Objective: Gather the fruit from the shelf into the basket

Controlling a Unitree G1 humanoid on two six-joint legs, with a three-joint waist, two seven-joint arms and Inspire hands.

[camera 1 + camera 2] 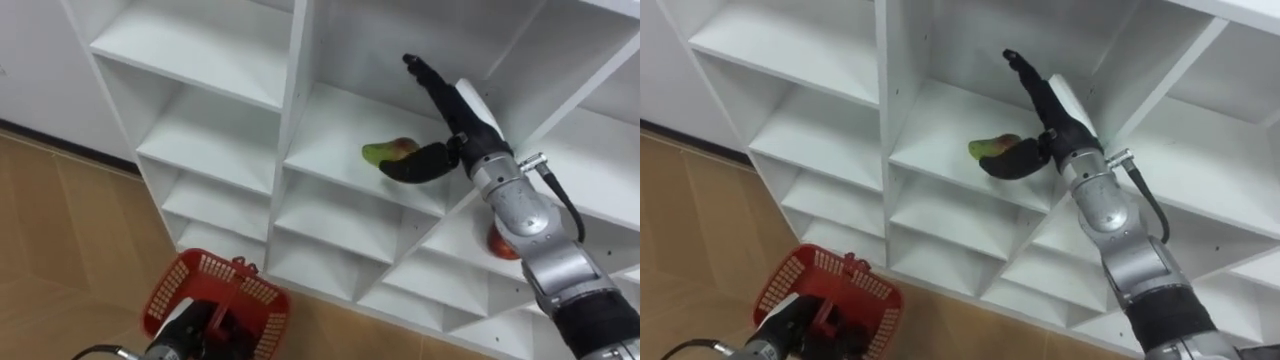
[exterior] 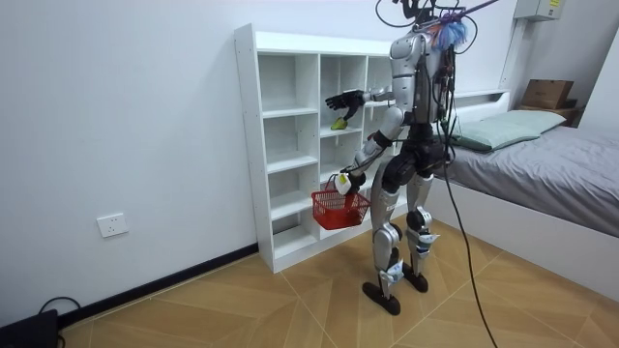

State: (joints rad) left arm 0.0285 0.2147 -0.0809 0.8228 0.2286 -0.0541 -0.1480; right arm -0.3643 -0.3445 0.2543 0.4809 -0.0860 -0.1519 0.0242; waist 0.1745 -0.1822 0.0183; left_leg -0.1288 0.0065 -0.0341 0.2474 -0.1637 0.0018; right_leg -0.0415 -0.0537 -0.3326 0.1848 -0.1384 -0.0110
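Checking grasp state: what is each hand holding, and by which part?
Left hand holds the red basket by its top handle. Right hand holds nothing: it is open, thumb beside the green-red fruit, which lies on the shelf.

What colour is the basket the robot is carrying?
The basket is red; it shows best in the left eye view.
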